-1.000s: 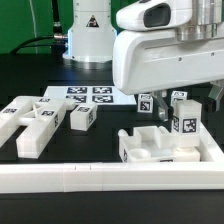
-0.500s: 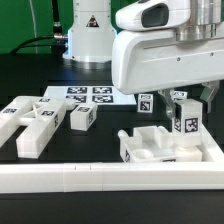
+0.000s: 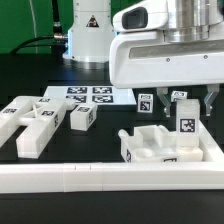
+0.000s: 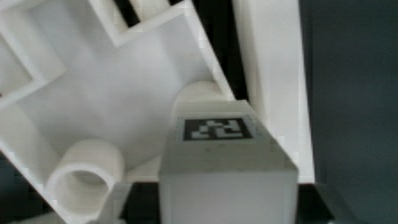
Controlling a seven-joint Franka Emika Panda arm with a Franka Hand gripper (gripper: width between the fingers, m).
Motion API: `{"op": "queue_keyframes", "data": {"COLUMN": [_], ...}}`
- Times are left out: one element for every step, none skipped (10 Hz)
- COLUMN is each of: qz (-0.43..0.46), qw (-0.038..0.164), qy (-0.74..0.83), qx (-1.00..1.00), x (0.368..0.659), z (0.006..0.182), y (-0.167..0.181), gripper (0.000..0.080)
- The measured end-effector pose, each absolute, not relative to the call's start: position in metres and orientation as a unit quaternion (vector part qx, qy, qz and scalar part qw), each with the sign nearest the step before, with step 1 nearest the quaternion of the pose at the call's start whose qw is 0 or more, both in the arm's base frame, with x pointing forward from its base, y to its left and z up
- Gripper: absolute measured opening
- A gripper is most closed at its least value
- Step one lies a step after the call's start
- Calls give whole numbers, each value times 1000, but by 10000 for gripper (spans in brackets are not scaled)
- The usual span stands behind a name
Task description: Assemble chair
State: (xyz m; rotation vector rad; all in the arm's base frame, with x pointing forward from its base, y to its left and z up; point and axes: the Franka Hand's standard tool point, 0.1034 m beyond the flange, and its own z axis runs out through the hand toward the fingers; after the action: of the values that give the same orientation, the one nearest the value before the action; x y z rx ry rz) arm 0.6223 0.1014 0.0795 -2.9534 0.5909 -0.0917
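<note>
My gripper point(image 3: 188, 104) hangs over the exterior view's right side, shut on an upright white chair bar point(image 3: 186, 128) that carries a black-and-white tag. The bar stands at the tray-like seat point(image 3: 150, 152), which lies against the rail. In the wrist view the same tagged bar point(image 4: 221, 140) fills the space between my dark fingers point(image 4: 143, 200), which press on both its sides. Beside it lies the tray-like seat, and a round peg point(image 4: 80, 175) sticks up close by. Another tagged upright piece point(image 3: 145, 104) stands just behind the seat.
Several loose white chair pieces point(image 3: 30, 125) and a small tagged block point(image 3: 82, 118) lie at the exterior view's left. The marker board point(image 3: 88, 95) lies behind them. The long white L-shaped rail point(image 3: 100, 180) runs along the front. The arm's base point(image 3: 90, 30) stands at the back.
The jaws have closed onto the tagged bar. The hand and bar have turned in place.
</note>
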Motion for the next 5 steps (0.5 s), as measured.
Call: {"op": "queue_keyframes", "data": {"qz": [-26,-23,-20,-17,-16], "qw": [70,73,76,77,77], "qy": [256,297,319,352,363], "qx": [-964,-952,-944,-933,-929], "x": [622,622,622,622,622], "z": [79,79,79,79,79], "y": [105,105,105,106,106], "gripper": [291,291,291,291,291]}}
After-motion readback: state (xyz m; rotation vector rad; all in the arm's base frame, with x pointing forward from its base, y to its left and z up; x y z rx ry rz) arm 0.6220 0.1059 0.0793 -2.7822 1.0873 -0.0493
